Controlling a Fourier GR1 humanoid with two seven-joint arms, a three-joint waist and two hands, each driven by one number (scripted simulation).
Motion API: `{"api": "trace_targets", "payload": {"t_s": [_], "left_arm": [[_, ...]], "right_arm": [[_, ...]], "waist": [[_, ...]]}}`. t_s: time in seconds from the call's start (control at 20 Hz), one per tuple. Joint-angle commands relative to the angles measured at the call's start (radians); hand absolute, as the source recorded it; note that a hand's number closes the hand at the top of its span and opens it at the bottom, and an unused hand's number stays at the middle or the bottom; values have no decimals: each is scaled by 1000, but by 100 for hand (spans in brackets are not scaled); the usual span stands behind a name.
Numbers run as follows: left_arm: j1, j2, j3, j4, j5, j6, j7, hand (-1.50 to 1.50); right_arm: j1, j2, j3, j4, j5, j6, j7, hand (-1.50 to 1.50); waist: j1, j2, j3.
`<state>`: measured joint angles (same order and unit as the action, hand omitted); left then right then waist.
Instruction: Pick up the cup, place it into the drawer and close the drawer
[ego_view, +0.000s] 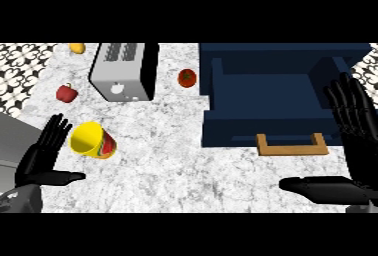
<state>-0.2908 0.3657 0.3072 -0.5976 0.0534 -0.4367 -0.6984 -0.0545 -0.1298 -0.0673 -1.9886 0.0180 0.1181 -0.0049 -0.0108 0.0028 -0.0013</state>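
Observation:
A yellow cup with a red and green pattern stands upright on the marble counter, its mouth facing up. My left hand is open just left of the cup, fingers straight, close to it but apart. At the right stands the dark blue drawer, pulled open, with a wooden handle on its front. My right hand is open beside the drawer's right end, fingers pointing up and thumb stretched left below the handle.
A silver toaster stands at the back, left of the drawer. A tomato lies between toaster and drawer. A red pepper and a yellow fruit sit at the far left.

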Motion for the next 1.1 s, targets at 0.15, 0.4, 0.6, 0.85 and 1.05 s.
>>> {"api": "trace_targets", "payload": {"t_s": [0.15, 0.4, 0.6, 0.85, 1.05], "left_arm": [[-70, 17, -1, 236, -46, -34, -215, -150], [-87, 62, 10, 318, -56, -59, -295, -150], [-124, 40, 3, 364, -73, -20, -316, -150], [-142, 1, -11, 381, -94, 32, -352, -150], [-163, 21, -3, 405, -87, -4, -339, -150]], "right_arm": [[19, -24, -51, 9, -52, 41, -26, -150], [-4, 11, 14, 12, 8, 11, -8, -150], [-13, -15, -18, 44, -6, 32, -32, -150], [-2, 15, 11, 36, 6, 22, -39, -150], [4, -1, -8, 21, -25, 44, -40, -150]], "waist": [[-4, 2, 0], [-9, 5, -2], [-16, 10, -3], [-17, 10, -3], [-23, 9, -4]]}}
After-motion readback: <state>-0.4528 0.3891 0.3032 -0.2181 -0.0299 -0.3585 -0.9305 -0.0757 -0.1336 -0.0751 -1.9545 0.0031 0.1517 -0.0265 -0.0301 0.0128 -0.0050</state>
